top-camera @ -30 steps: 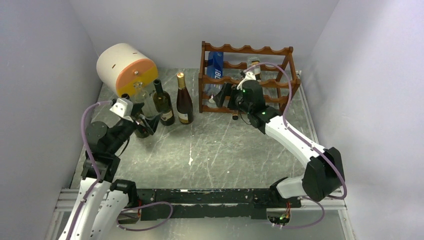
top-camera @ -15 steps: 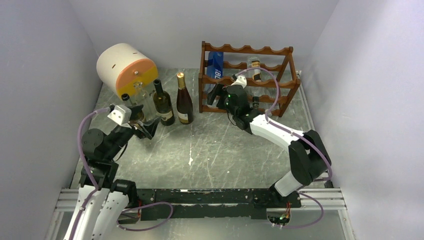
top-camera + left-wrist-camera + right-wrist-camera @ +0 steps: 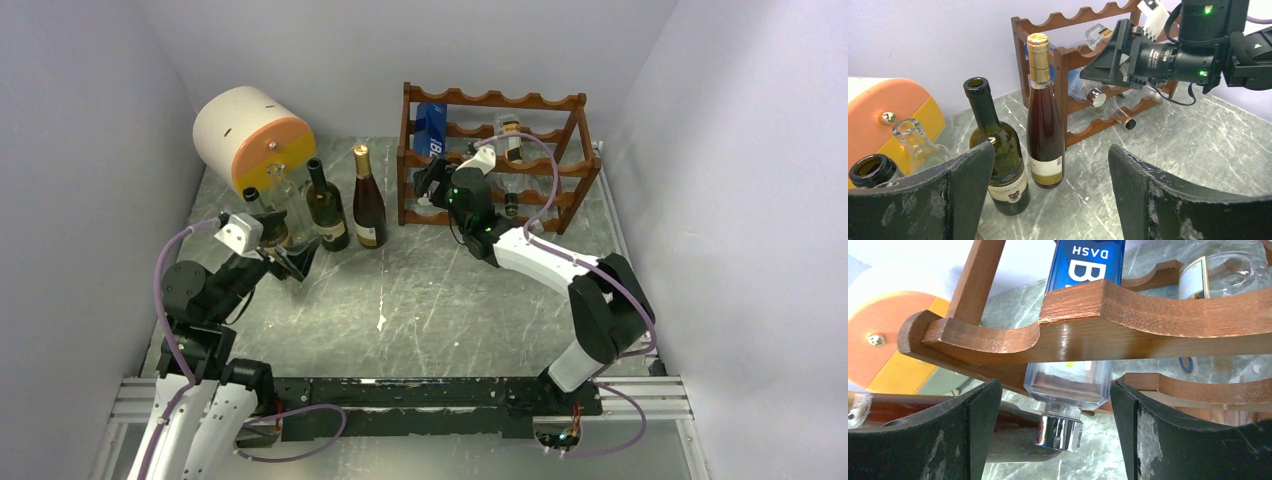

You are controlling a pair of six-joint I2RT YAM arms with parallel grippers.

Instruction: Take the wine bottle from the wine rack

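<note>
**Top external:** fixed high, above and behind both arm bases, facing forward and down. It is distant and takes in the whole surface up to the back wall.

**Left wrist:** raised well above the surface, looking out between the left claw fingers towards the wine rack. The standing bottles are near.

**Right wrist:** very close, facing the rack's front rail between the right claw fingers.

**Shared:** all three views show the rack's left end, its blue bottle and the orange-faced drum.
</note>
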